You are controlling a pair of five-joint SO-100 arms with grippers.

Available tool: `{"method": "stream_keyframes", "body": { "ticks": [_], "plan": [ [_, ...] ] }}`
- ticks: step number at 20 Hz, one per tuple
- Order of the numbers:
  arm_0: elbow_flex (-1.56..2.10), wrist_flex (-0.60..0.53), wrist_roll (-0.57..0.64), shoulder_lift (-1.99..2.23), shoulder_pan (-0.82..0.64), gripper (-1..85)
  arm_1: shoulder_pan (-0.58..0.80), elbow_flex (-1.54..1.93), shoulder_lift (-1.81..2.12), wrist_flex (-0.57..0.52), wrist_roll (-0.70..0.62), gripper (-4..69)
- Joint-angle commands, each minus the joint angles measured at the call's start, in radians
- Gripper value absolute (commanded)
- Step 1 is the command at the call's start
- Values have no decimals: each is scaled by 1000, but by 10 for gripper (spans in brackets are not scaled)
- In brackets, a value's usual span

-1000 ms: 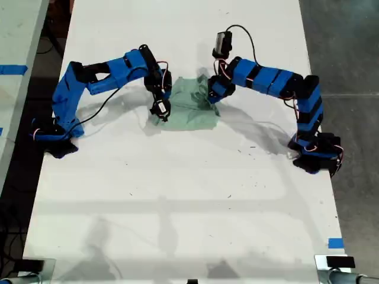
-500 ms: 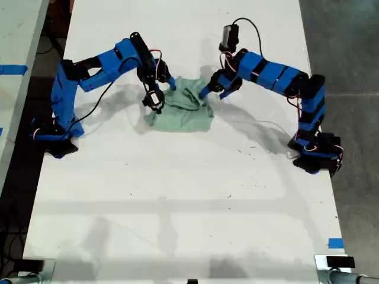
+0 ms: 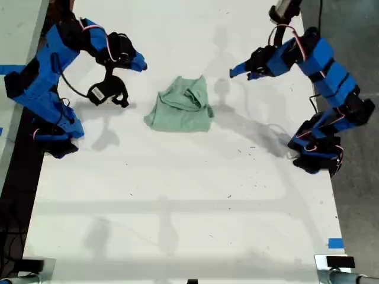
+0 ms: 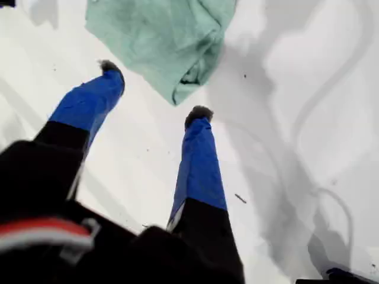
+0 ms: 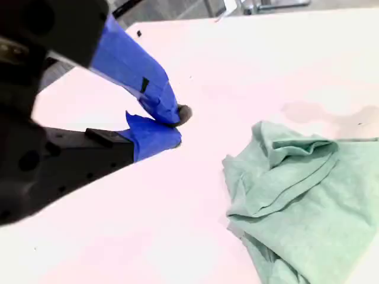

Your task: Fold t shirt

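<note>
Pale mint-green fabric t shirt [image 3: 180,109]: crumpled, bunched, mid white worktop [image 3: 177,195], between both arms.
My first gripper [image 4: 155,92]: jaws parted, empty, near shirt.
My second gripper [image 5: 172,127]: jaws closed, empty, apart from shirt.

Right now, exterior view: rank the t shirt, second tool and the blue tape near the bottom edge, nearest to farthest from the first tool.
Measured from my first tool, at the exterior view's upper right:
1. t shirt, mid-table, towards the view's left of that tool.
2. my second tool, beyond the shirt, on the view's left.
3. blue tape, at the view's lower right, clearly farthest.
</note>
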Motion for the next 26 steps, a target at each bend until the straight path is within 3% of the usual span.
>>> {"method": "stream_keyframes", "body": {
  "ticks": [1,6,11,15,19,21,23,25,26],
  "plan": [
    [100,0,-74,250,106,-2,-71,137,341,3,55,10],
    [525,-31,-227,660,250,-2,-270,545,710,-6,209,9],
    [1146,-255,-414,1100,440,-2,-419,948,1158,-12,307,9],
    [1580,-377,-506,1536,563,-3,-578,1272,1342,-150,362,8],
    [1759,-436,-535,1532,601,-3,-614,1525,1347,-196,437,8],
    [1844,-479,-457,1532,592,-2,-606,1621,1347,-207,454,8],
    [1884,-511,-402,1532,620,-2,-598,1721,1347,-308,390,3],
    [1916,-518,-456,1531,707,-2,-600,1747,1342,-316,359,6],
    [1917,-520,-469,1529,729,-1,-606,1750,1344,-324,301,42]
  ]
}}
